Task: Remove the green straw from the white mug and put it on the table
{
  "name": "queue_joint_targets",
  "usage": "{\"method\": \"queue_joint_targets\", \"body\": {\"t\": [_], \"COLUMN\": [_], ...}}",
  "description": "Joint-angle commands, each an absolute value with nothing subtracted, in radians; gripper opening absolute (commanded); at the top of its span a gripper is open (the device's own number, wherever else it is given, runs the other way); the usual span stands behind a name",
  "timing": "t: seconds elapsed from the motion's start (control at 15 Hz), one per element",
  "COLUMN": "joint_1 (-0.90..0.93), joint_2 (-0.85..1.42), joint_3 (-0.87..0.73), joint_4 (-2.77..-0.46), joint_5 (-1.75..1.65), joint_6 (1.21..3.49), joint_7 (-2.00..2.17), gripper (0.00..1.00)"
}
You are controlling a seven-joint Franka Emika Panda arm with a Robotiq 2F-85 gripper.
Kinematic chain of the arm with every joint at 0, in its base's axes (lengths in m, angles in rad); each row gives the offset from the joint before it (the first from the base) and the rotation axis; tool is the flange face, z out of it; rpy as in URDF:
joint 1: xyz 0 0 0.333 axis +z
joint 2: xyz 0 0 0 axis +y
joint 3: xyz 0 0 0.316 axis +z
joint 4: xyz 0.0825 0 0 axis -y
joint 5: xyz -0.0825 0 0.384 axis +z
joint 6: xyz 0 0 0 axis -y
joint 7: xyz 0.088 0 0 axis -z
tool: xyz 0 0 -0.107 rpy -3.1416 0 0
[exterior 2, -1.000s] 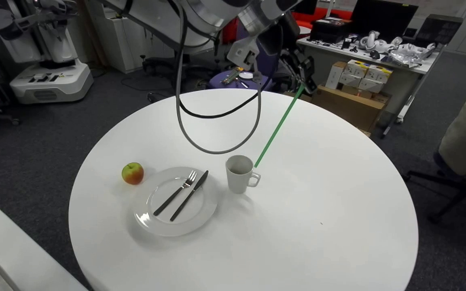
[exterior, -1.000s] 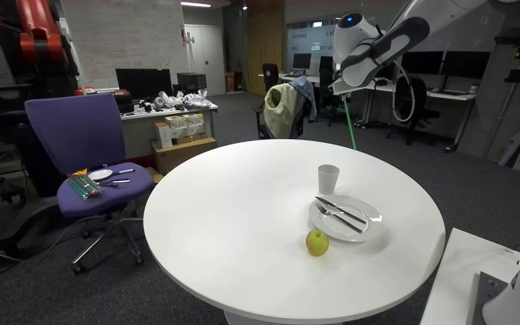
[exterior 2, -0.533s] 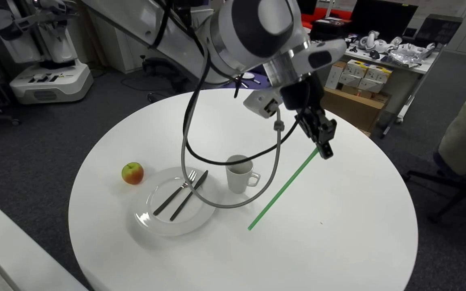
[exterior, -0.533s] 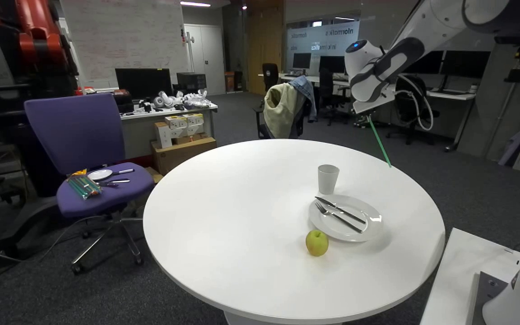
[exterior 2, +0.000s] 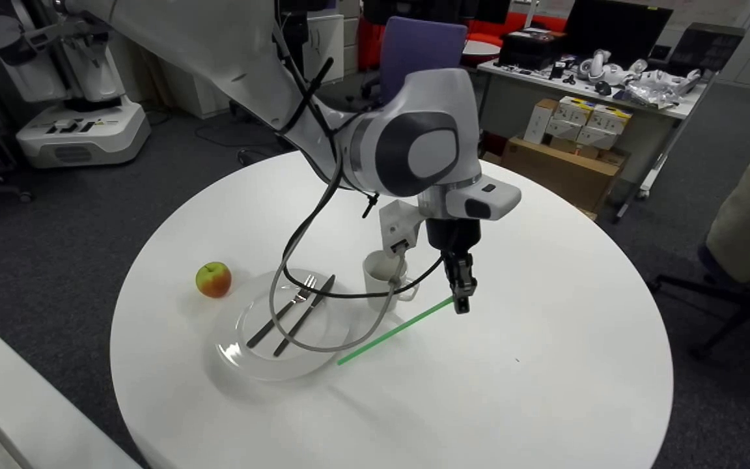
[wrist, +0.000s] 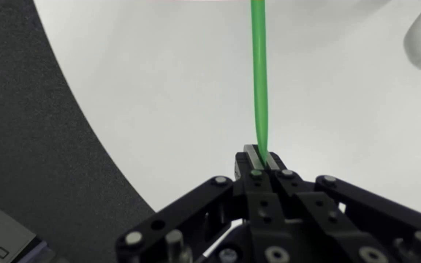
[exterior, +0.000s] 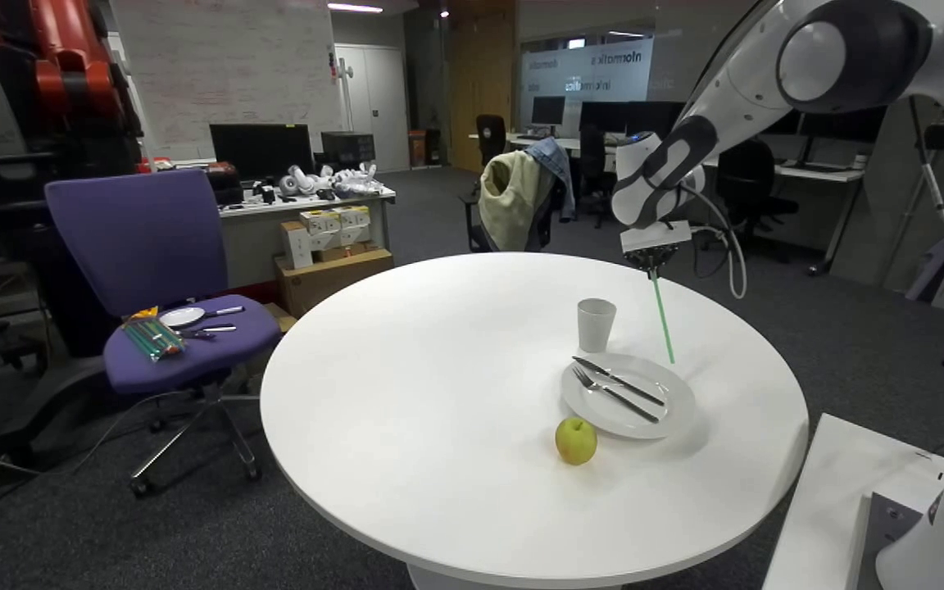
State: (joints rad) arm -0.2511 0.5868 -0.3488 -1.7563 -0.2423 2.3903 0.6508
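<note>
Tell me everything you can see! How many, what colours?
table: 1, white, in the middle
plate: 1, white, on the table
mug: 1, white, upright beside the plate
knife: 1, dark, on the plate
fork: 1, silver and dark, on the plate
apple: 1, green and red, on the table
straw: 1, green, tilted, in the jaws
purple chair: 1, purple, near the table
clothes: 2, green and blue, draped behind
boxes: several, white and brown, behind
screens: several, black, behind
red machine: 1, red and black, behind
small clutter: lots, mixed colours, behind, hard to name
robot arm: 1, white and black, over the table
jaws: 1 pair, black, closed on the straw
</note>
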Motion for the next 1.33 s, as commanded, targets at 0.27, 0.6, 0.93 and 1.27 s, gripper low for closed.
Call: {"method": "queue_joint_targets", "body": {"t": [0.27, 0.6, 0.93, 1.27], "joint_1": [-0.282, -0.33, -0.352, -0.335], "joint_2": [0.689, 0.777, 0.849, 0.893], "joint_3": [-0.385, -0.405, -0.397, -0.394], "joint_4": [-1.59, -1.476, -1.381, -1.326], "joint_5": [-0.163, -0.153, -0.167, -0.177], "joint_6": [2.288, 2.189, 2.106, 2.125], "joint_7": [0.588, 0.582, 0.498, 0.449], "gripper": [0.0, 0.0, 0.0, 0.0]}}
